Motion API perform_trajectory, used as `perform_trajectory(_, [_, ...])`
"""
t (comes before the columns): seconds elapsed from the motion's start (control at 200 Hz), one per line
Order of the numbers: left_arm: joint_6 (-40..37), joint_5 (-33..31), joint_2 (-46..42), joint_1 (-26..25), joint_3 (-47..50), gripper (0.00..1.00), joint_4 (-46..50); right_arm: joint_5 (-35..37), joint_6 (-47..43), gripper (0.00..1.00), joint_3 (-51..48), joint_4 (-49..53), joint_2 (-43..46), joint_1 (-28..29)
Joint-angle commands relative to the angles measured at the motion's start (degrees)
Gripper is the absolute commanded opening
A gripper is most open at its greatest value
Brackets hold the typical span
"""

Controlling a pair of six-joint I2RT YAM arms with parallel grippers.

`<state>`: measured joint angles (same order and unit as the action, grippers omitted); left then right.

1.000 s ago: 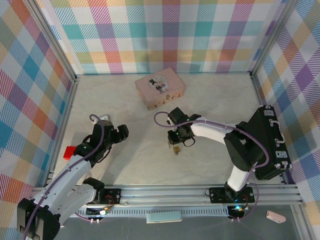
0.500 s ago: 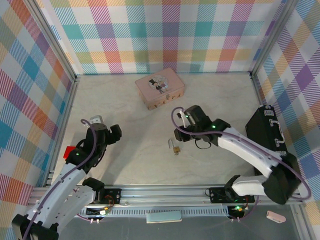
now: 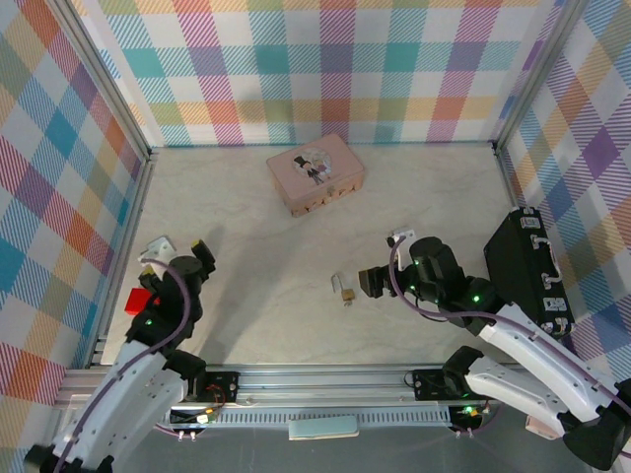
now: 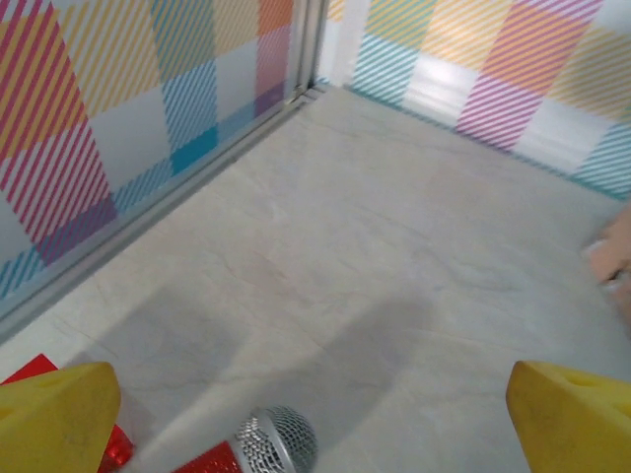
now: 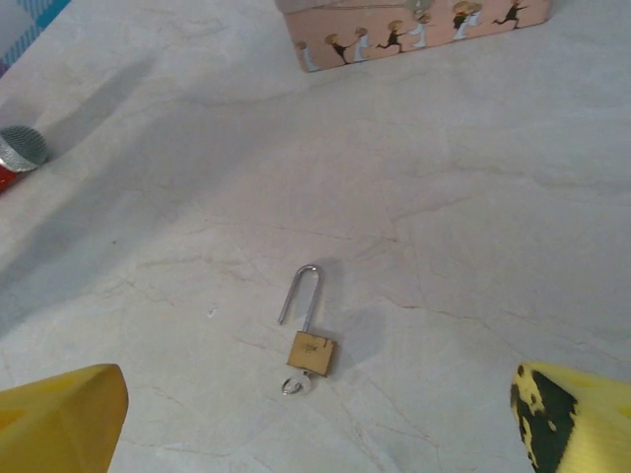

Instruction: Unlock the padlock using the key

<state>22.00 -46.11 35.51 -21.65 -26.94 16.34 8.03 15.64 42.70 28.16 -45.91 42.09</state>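
Right hand [image 3: 369,284] spread wide, empty, just right of padlock [image 5: 313,353]. Left hand [image 3: 179,251] likewise spread and empty, well apart at left. Padlock lies flat mid-table, long axis near-to-far. Shackle points toward the tin [image 5: 414,25]; key [image 5: 293,386] touches the body's near end. Table [image 5: 493,197] pale, marbled. Walls [image 3: 325,69] plaid.

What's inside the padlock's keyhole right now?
The key sits in the padlock, its head poking out below the brass body; the blade is hidden inside.
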Motion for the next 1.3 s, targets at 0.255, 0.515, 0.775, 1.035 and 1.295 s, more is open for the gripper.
perform_trajectory(0.255, [-24.72, 4.72, 29.85, 5.71, 4.1, 1.0, -48.72, 10.88, -5.93, 0.99, -3.71, -3.97, 2.06, 0.37])
perform_trajectory(0.515, [-28.16, 19.05, 43.39, 8.1, 8.8, 1.0, -66.82, 16.79, -15.83, 0.99, -5.18, -12.4, -2.05, -1.54])
perform_trajectory(0.775, [-27.21, 27.1, 50.95, 10.75, 7.87, 1.0, -71.07, 12.13, -20.28, 0.99, -9.61, -26.49, -10.02, -10.26])
perform_trajectory(1.035, [-22.49, 34.65, 54.89, 16.9, 3.63, 1.0, -65.84, 10.11, -24.08, 0.99, -14.83, -36.92, -10.62, -16.24])
perform_trajectory(1.295, [-22.58, 34.46, 54.95, 16.81, 3.88, 1.0, -66.73, 6.96, -21.7, 0.99, -17.56, -44.32, -15.44, -25.85])
